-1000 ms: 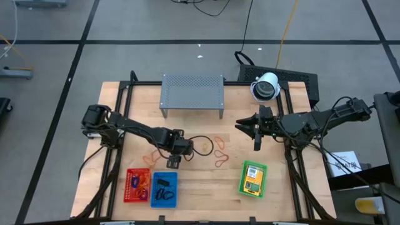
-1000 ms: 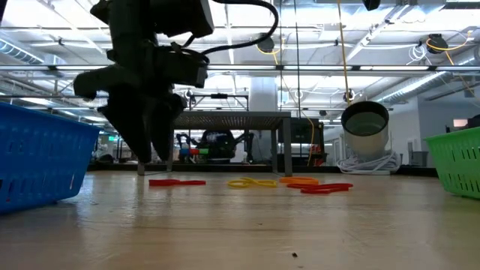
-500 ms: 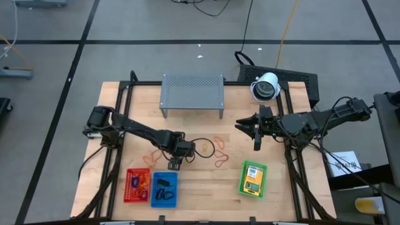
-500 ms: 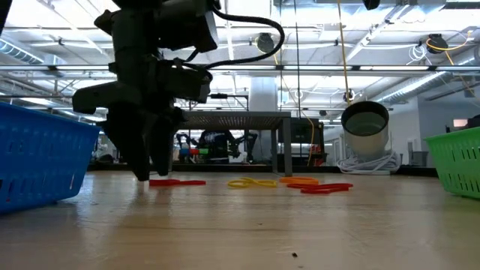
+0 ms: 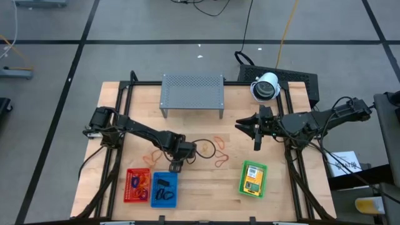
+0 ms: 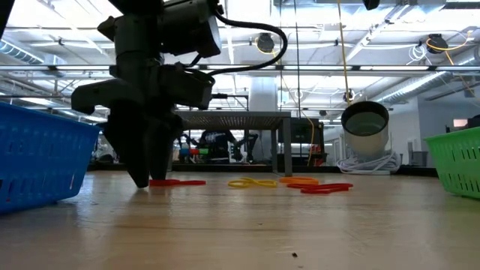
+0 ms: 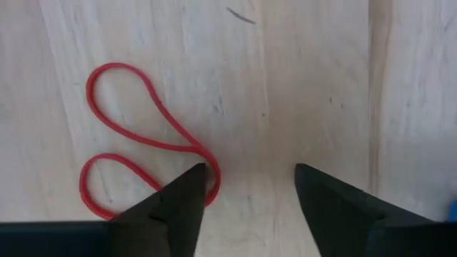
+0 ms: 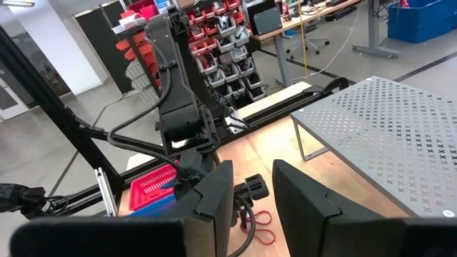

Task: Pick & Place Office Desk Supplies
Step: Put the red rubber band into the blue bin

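Jaws of left gripper spread wide, tips by red rubber-band loop.

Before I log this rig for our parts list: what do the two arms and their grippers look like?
Both arms are dark, jointed and slim, with black cables along them. The left gripper has two black wedge-shaped fingers with flat inner faces. The right gripper has the same black two-finger build, blocky in its wrist view. No markings or labels are readable.
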